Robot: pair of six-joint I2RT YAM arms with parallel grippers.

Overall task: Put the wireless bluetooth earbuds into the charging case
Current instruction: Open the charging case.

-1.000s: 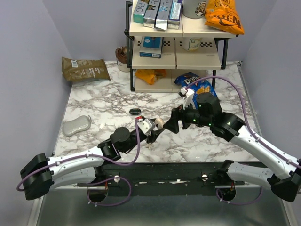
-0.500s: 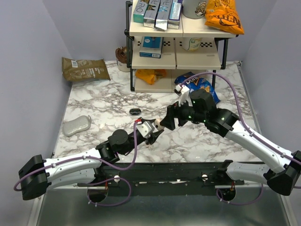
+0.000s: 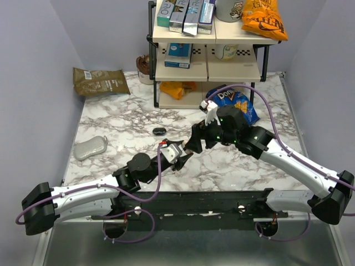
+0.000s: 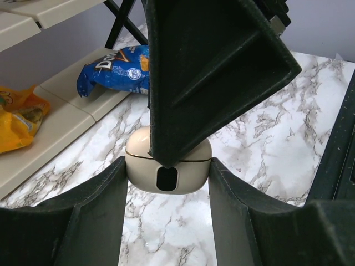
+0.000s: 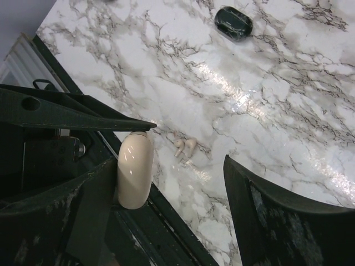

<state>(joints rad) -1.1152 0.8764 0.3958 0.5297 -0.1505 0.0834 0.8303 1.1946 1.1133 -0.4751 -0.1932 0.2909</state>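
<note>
The charging case [image 4: 168, 166], pale beige with its lid closed, is held off the table between the left gripper's [image 4: 168, 185] two fingers. It also shows in the right wrist view [image 5: 135, 169]. In the top view the left gripper [image 3: 180, 153] meets the right gripper [image 3: 193, 143] mid-table. The right gripper [image 5: 172, 183] is open; one finger lies against the case and its tip covers the lid in the left wrist view. The cream-white earbud pair [image 5: 186, 148] lies on the marble below. A glossy black oval piece [image 5: 233, 23] lies farther back, also in the top view [image 3: 160, 131].
A shelf rack [image 3: 208, 69] with boxes and snack bags stands at the back. A blue Doritos bag [image 3: 239, 102] lies behind the right arm. A brown bag [image 3: 100, 81] and a grey pouch [image 3: 91, 147] sit at the left. A black rail [image 3: 194, 202] runs along the near edge.
The right gripper has moved left and closed in on the left gripper, so its finger now covers the case in the top view. The left arm has shifted slightly.
</note>
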